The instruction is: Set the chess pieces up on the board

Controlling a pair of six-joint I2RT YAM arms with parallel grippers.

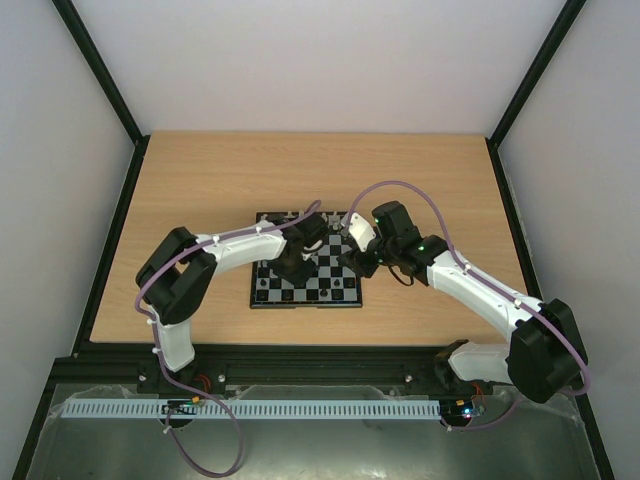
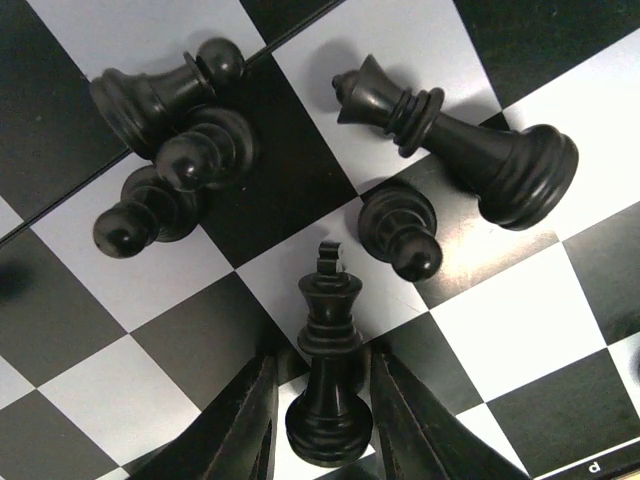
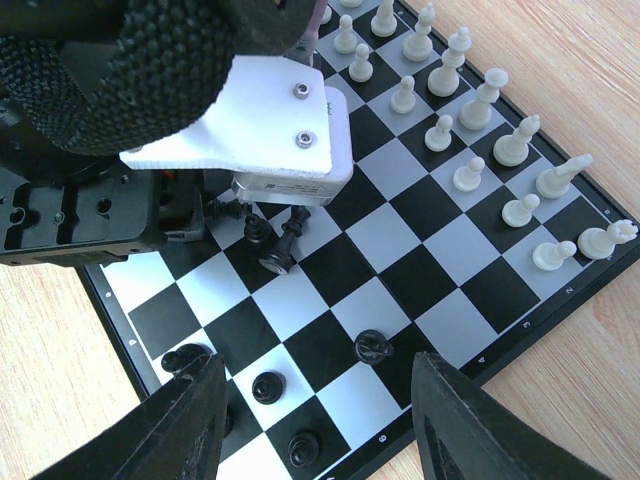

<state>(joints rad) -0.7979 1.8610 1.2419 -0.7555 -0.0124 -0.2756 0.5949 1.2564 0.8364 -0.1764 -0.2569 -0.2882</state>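
The left gripper [image 2: 322,358] is, it seems, pinching the black king [image 2: 330,400] at its base over the board [image 2: 130,290], the king's axis lying along the fingers [image 2: 245,430], cross pointing away from the wrist.

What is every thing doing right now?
Left gripper, fingers either side of the black king, grip unclear
Right gripper, open, empty
Black king, between the left fingers
Black queen, lying on its side
Three black pawns, tumbled together
White pieces, standing in rows
Board, flat on the table
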